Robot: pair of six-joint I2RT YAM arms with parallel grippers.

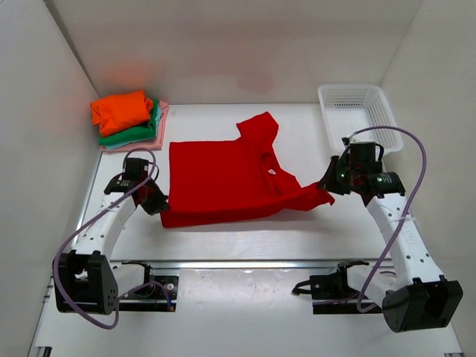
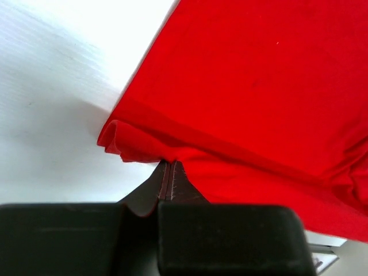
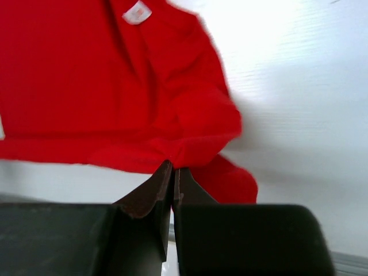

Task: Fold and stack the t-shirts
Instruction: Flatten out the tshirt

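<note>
**Red shirt (image 1: pixel 223 178) held at two ends**

It lies spread out, left of the basket (image 1: pixel 387 116). The left gripper (image 2: pixel 170 164) is clamped on the hem corner farthest from the basket; the right gripper (image 3: pixel 172 168) is clamped on the sleeve nearest it. A folded pile (image 1: pixel 138 135), orange shirt (image 1: pixel 121 110) on top, sits well left of the basket.

The left arm (image 1: pixel 111 221) and right arm (image 1: pixel 399 232) have white links, black joint housings and blocky black bases (image 1: pixel 89 280). A lavender cable (image 1: pixel 394 127) loops along each. A green light (image 1: pixel 380 178) glows on the right wrist. The left gripper (image 2: pixel 170 164) and right gripper (image 3: pixel 172 168) have dark, wedge-shaped fingers (image 2: pixel 147 193).
</note>
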